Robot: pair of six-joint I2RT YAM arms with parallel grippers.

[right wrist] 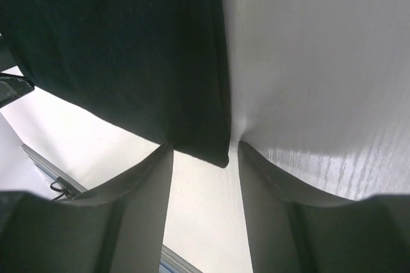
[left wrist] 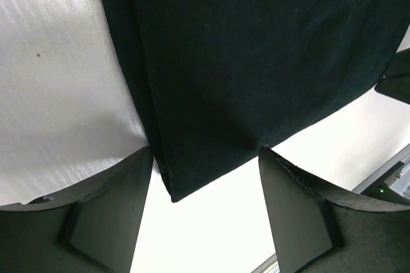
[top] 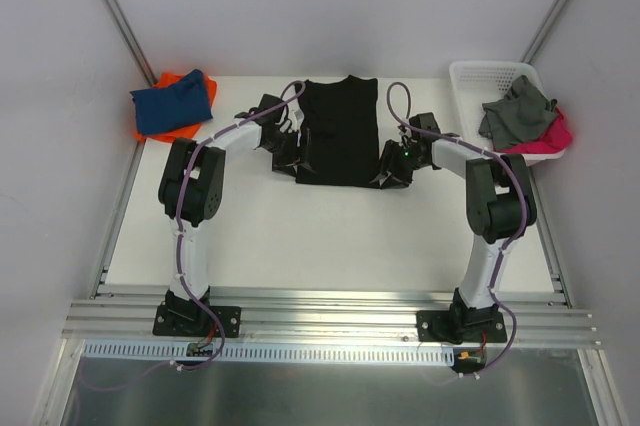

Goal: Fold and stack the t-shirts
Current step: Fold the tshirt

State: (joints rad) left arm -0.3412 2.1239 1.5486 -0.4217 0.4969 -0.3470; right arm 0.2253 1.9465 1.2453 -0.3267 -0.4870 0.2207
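Note:
The black t-shirt (top: 338,131) lies flat mid-table, folded into a broad rectangle. My left gripper (top: 291,160) is open at its near left corner. In the left wrist view that corner (left wrist: 172,186) lies between the spread fingers (left wrist: 112,215) of the gripper (left wrist: 205,157). My right gripper (top: 391,171) is open at the near right corner. In the right wrist view that corner (right wrist: 214,151) sits between the fingers (right wrist: 138,202) of the gripper (right wrist: 204,151). A folded blue t-shirt (top: 175,101) lies on an orange t-shirt (top: 158,132) at the back left.
A white slotted basket (top: 480,74) stands at the back right, holding a grey cloth (top: 517,111) and a pink cloth (top: 552,138). White walls close the table on three sides. A metal rail (top: 330,311) runs along the near edge.

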